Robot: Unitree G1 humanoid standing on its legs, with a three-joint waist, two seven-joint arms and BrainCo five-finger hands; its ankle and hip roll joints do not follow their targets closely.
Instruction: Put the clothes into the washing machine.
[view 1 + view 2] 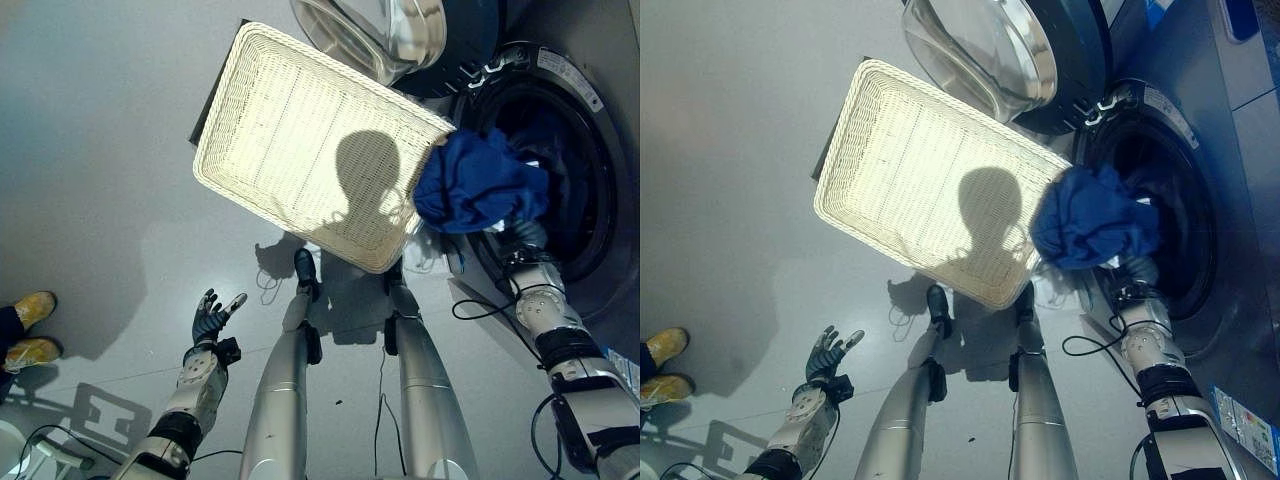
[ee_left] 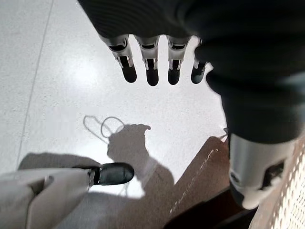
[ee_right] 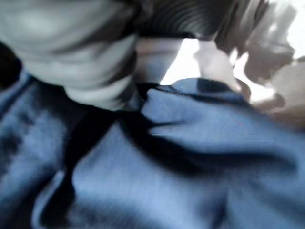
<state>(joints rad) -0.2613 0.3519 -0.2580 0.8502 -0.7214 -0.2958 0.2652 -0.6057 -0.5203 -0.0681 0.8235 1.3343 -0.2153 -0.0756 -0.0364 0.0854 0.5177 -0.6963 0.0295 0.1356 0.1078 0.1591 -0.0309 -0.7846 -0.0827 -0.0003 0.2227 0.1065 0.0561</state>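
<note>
Now our right hand (image 1: 528, 240) holds the blue cloth (image 1: 478, 182) at the mouth of the drum (image 1: 560, 160); the cloth hides its fingers, so we cannot tell their grip. Our left hand (image 1: 212, 318) hangs over the floor with fingers straight and apart. The basket (image 1: 300, 140) beside the washer looks empty. We think the cloth can catch on the rim or slide back out, because much of it hangs outside the opening.

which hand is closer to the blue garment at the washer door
Right. The right hand is up against the blue garment at the washing machine opening; the left hand hangs open over the floor, far off beyond the basket.
</note>
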